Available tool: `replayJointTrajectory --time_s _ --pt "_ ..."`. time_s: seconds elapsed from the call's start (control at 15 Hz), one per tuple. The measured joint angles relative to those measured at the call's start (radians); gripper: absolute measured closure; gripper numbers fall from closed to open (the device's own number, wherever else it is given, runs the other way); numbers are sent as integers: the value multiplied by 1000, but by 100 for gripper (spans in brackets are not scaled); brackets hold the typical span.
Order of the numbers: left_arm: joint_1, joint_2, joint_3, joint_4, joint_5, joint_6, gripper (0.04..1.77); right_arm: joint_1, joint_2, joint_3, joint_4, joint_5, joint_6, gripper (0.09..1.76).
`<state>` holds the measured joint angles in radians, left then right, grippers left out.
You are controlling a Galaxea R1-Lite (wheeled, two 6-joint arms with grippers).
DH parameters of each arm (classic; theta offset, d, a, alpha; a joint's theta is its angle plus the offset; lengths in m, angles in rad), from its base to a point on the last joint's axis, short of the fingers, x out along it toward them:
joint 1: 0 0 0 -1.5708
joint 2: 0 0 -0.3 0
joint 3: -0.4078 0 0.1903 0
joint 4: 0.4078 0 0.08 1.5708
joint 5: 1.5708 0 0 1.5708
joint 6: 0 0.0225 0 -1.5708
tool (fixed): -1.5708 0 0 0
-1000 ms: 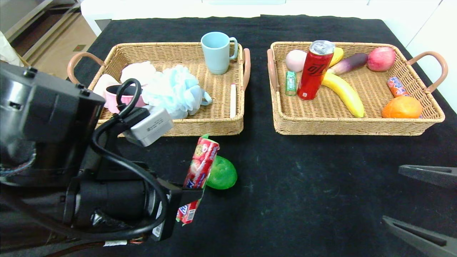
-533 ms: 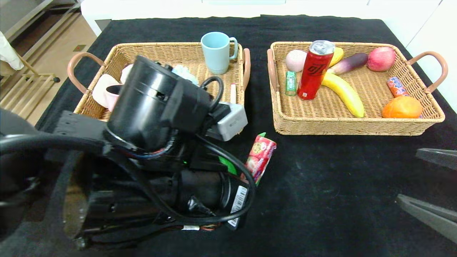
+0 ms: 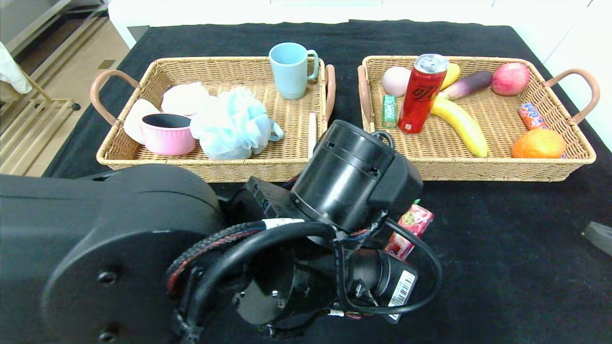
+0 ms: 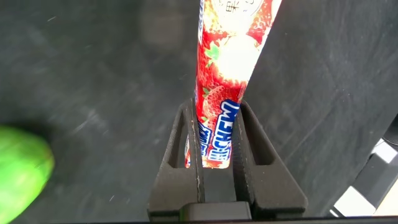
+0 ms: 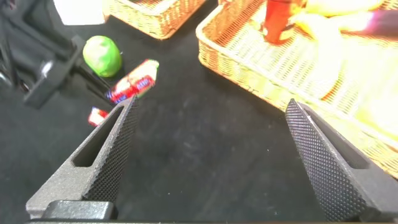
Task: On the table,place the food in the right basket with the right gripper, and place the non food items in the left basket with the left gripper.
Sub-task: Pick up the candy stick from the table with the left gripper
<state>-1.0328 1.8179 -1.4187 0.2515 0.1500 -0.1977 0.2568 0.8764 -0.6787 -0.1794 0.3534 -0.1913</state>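
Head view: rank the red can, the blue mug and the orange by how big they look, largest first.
1. Red can, tallest.
2. Blue mug.
3. Orange, though close to the mug and nearer the camera, so those two are uncertain.

In the head view our left arm (image 3: pixel 306 229) covers most of the candy pack (image 3: pixel 409 228); the green ball (image 4: pixel 22 171) is cut off by the left wrist view's edge.

Black cloth-covered table (image 3: pixel 478 248) fills most of the head view. White wall or cabinet panels (image 3: pixel 573 28) behind and at right. Tan wooden floor (image 3: pixel 81 57) at far left, with a pale slatted wooden rack (image 3: pixel 28 129) (partly cut off). Lighting even.
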Motion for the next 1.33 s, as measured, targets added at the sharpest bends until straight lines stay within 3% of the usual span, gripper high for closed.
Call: replayJointTrajectory --time_s 0.73,1.0,1.33 --pt "-15 227 -256 12 23 70 146 -40 -47 -41 48 0 2 14" --pt "-16 263 -284 17 28 67 146 -41 -45 -43 49 1 3 14" --pt "-15 272 -285 16 42 63 85 -41 -42 -41 49 3 11 14"
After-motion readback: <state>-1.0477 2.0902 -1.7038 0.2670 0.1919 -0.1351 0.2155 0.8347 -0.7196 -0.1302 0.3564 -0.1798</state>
